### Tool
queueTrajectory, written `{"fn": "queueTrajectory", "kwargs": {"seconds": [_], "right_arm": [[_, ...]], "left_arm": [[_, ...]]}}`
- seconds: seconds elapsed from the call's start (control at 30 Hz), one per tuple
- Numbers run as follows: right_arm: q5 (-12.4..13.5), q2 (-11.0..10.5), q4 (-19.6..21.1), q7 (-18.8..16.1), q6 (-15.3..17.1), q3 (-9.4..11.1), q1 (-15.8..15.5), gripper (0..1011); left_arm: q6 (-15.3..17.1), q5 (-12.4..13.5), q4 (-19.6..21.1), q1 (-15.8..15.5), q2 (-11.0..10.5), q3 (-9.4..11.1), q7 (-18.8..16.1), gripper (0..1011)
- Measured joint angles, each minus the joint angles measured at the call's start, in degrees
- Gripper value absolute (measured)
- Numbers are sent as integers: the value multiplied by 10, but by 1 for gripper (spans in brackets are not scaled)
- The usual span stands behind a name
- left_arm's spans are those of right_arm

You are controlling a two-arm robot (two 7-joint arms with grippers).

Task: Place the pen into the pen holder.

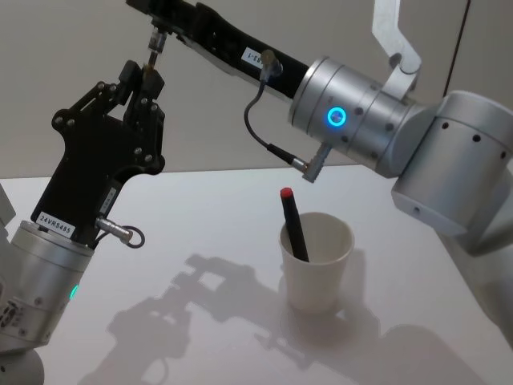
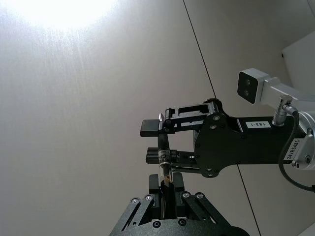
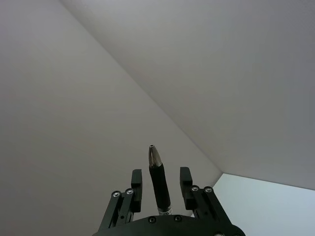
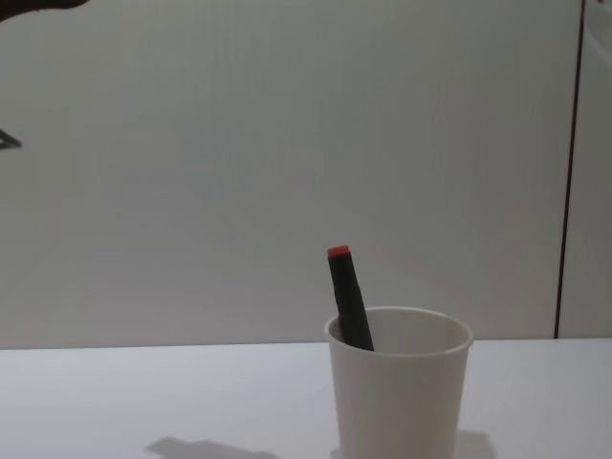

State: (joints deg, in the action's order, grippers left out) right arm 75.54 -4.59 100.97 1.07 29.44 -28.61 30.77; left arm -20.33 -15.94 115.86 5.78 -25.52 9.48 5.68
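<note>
Pen [image 1: 153, 50] held aloft between both end effectors, high above the white worktop [image 1: 200, 233].

The left end effector [image 1: 149, 70] points upward with its fingers closed on the lower part of the pen, while the right end effector [image 1: 157, 24] reaches in from the right at the upper left of the head view. In the right wrist view its fingers [image 3: 136, 178] stand on either side of the pen's dark barrel with a small gap showing on each side, the silver tip pointing away. Pen holder [image 1: 316, 258], a white paper cup, stands upright on the worktop well below and to the right; a black marker with a red end [image 1: 293, 223] leans inside it.
</note>
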Motion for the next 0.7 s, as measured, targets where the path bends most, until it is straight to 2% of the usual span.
{"fn": "queueTrajectory", "kwargs": {"seconds": [0.1,0.4,0.7], "right_arm": [[0,0,0,0,0,0,0,393],[-1,0,0,0,-1,-1,0,134],[-1,0,0,0,-1,-1,0,132]], "left_arm": [[0,0,0,0,0,0,0,161],[0,0,0,0,0,0,1,161],[0,0,0,0,0,0,1,162]]}}
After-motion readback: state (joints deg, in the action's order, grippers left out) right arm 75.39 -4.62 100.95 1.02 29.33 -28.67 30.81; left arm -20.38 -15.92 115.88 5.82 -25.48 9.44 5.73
